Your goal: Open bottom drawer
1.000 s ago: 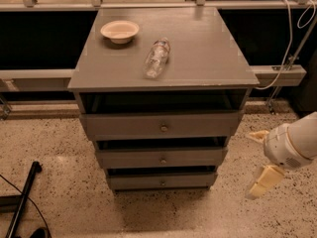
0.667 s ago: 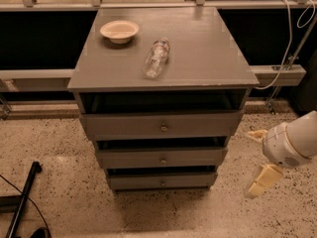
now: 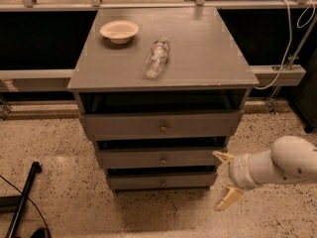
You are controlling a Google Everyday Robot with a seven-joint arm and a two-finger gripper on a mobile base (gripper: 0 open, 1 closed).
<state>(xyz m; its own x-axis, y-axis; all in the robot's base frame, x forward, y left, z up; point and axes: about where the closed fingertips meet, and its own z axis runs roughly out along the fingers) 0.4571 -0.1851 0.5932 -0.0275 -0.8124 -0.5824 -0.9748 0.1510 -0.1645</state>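
A grey chest stands in the middle with three drawer fronts. The bottom drawer (image 3: 161,181) is the slimmest, lowest front, with a small brass knob (image 3: 162,183) at its centre, and it sits closed under the mid-sized front (image 3: 161,158) and the tallest front (image 3: 161,125). My gripper (image 3: 223,180) is at the lower right, just off the bottom drawer's right end, on a white arm. Its two cream fingers (image 3: 227,198) are spread apart and hold nothing.
On the chest's top (image 3: 208,58) lie a cream bowl (image 3: 119,31) and a clear plastic bottle (image 3: 156,57) on its side. A black pole (image 3: 22,197) lies on the speckled floor at the lower left. A rail (image 3: 282,73) with a white cable runs behind at the right.
My gripper and arm have moved left, closer to the right end of the lower drawers. The drawers have not moved.
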